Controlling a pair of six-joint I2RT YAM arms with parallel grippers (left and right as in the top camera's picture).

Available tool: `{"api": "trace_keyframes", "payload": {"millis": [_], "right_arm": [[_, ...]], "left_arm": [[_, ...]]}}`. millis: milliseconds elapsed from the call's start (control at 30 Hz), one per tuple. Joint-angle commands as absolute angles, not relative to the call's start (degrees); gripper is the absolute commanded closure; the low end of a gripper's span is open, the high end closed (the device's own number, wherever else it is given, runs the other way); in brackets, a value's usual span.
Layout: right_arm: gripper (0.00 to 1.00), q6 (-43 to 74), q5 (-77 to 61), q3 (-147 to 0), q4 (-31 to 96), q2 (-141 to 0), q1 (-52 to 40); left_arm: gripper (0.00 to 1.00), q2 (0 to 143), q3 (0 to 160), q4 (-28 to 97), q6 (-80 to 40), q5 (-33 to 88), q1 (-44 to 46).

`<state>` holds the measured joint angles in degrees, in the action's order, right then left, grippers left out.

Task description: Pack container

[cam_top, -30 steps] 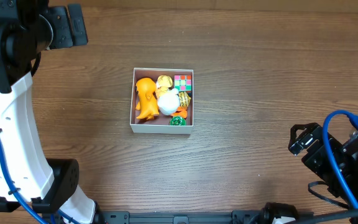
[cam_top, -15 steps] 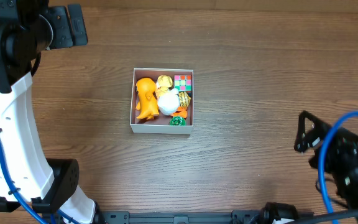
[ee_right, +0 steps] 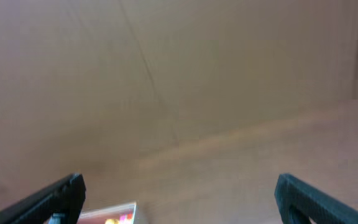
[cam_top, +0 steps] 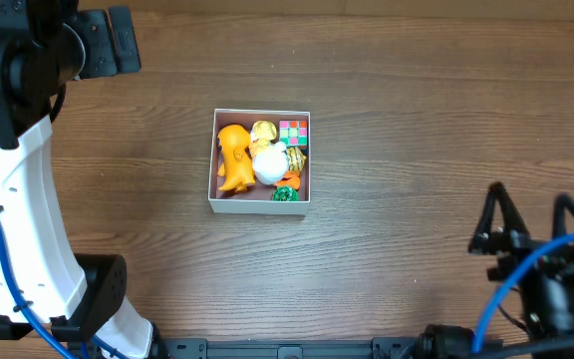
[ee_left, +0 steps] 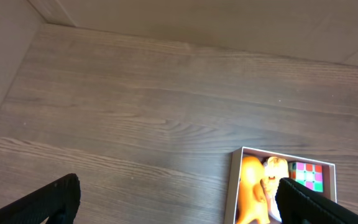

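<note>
The container (cam_top: 212, 160), a square white-walled box, sits mid-table in the overhead view. It holds an orange toy (cam_top: 232, 155), a white round toy (cam_top: 268, 163), a multicoloured cube (cam_top: 293, 131) and a small green piece (cam_top: 284, 194). My left gripper (cam_top: 118, 40) is open and empty, high at the far left, well away from the box. In the left wrist view its fingers (ee_left: 179, 199) frame bare table, with the container (ee_left: 284, 154) at the lower right. My right gripper (cam_top: 529, 214) is open and empty at the front right. The right wrist view (ee_right: 179, 193) is blurred, with a container corner (ee_right: 104, 208) at the bottom.
The brown wooden table (cam_top: 417, 120) stretches all around the box. The white left arm column (cam_top: 23, 229) stands at the left edge. Blue cables (cam_top: 511, 289) loop over the right arm at the front right corner.
The right arm has turned at the front right; its open fingers now point toward the far side. The left arm and the box contents have not moved.
</note>
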<state>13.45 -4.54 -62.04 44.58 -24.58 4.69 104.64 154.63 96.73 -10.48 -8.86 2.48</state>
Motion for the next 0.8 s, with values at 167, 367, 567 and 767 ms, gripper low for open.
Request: {"api": "trace_keyframes", "payload": {"millis": [167, 367, 567, 767], "right_arm": [[0.00, 13.0, -4.6, -36.2, 16.3, -15.2, -1.1], [0.00, 13.3, -4.8, -23.9, 2.0, -10.8, -3.4], [0.00, 13.5, -4.8, -17.1, -2.8, -4.6, -4.1], [0.00, 13.5, -4.8, -16.1, -1.7, -1.0, -4.1]], "left_arm": [[0.00, 105.0, 154.5, 96.8, -9.8, -9.0, 2.3], [0.00, 105.0, 154.5, 96.8, -9.8, -9.0, 2.3], [0.00, 105.0, 154.5, 96.8, -9.8, -9.0, 2.3], [0.00, 105.0, 154.5, 96.8, -9.8, -9.0, 2.3]]}}
